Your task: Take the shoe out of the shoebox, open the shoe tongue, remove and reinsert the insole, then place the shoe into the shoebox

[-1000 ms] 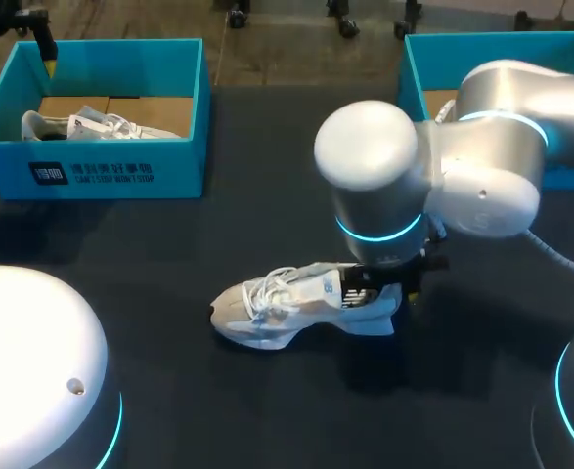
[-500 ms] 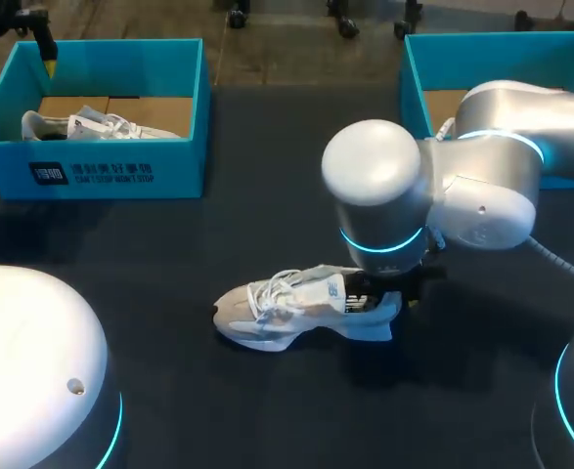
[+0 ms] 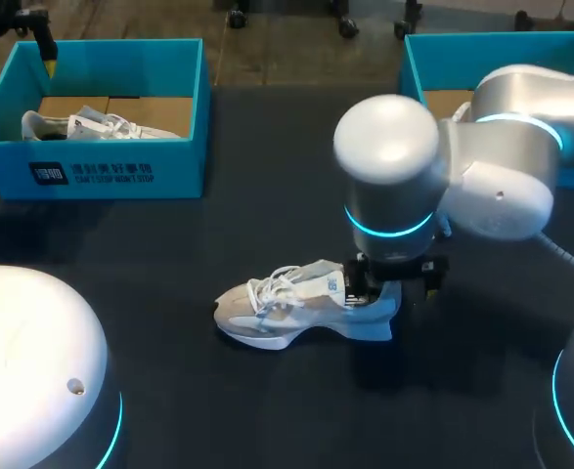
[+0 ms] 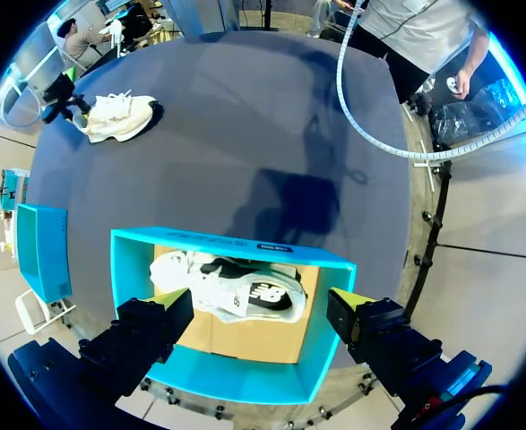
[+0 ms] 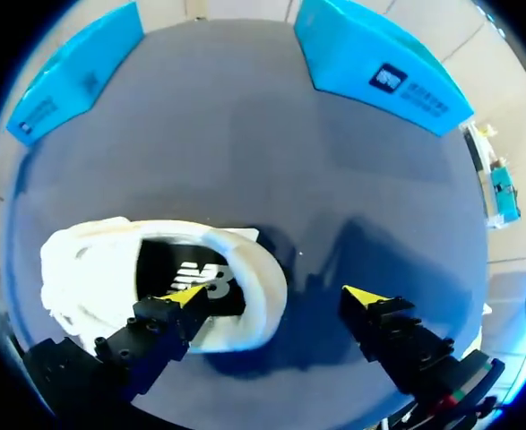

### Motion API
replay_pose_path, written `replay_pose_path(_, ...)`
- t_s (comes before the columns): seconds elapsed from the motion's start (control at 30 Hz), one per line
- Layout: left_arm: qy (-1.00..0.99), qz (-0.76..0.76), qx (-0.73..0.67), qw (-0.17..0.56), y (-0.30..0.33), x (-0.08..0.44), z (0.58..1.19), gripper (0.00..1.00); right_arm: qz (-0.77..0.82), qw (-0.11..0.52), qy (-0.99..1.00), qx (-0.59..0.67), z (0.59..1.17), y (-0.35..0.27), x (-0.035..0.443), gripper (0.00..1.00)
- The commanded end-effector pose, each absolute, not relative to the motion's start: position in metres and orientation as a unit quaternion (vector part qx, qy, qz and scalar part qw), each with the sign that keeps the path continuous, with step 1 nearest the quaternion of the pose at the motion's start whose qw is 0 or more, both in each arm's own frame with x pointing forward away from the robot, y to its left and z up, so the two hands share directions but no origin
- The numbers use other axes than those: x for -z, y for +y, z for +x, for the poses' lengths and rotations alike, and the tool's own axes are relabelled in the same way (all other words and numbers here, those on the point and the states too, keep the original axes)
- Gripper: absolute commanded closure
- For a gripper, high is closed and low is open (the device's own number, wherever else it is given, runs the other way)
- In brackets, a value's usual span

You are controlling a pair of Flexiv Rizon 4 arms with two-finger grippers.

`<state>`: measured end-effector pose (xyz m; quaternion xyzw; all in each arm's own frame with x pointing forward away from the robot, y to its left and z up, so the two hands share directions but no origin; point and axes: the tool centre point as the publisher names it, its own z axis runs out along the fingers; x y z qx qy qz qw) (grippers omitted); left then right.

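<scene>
One white shoe [image 3: 296,305] lies unboxed at the bench's [image 3: 267,220] centre, so the first step looks done; tongue, insole [image 5: 186,269] and reboxing appear left. The right jaws stand open astride the heel rim, one side over the insole; the left jaws hang open above the 10 o'clock shoebox [image 3: 120,174]. From overhead the right arm [image 3: 394,195] hides the heel, and the tongue's state is unclear.

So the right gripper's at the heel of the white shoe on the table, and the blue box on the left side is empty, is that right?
Not quite. The blue box on the left isn't empty: a second white shoe lies in it, as the head view shows. The rest holds: the right gripper is at the heel of the white shoe on the table.
</scene>
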<state>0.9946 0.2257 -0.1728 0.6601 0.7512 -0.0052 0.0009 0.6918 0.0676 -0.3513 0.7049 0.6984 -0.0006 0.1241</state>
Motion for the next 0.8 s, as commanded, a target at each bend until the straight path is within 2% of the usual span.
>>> replay_pose_path(0.03, 0.751, 0.66, 0.003, 0.001, 0.226, 0.173, 0.993, 0.0, 0.694, 0.112, 0.711, -0.025, 0.685, 0.051, 0.315, 0.0)
replay_pose_path(0.37, 0.751, 0.66, 0.003, 0.001, 0.226, 0.173, 0.993, 0.0, 0.591, 0.105, 0.798, -0.044, 0.683, 0.045, 0.256, 0.0)
replay_pose_path(0.8, 0.751, 0.66, 0.003, 0.001, 0.226, 0.173, 0.993, 0.0, 0.34, 0.103, 0.931, -0.078, 0.678, 0.038, 0.222, 0.0)
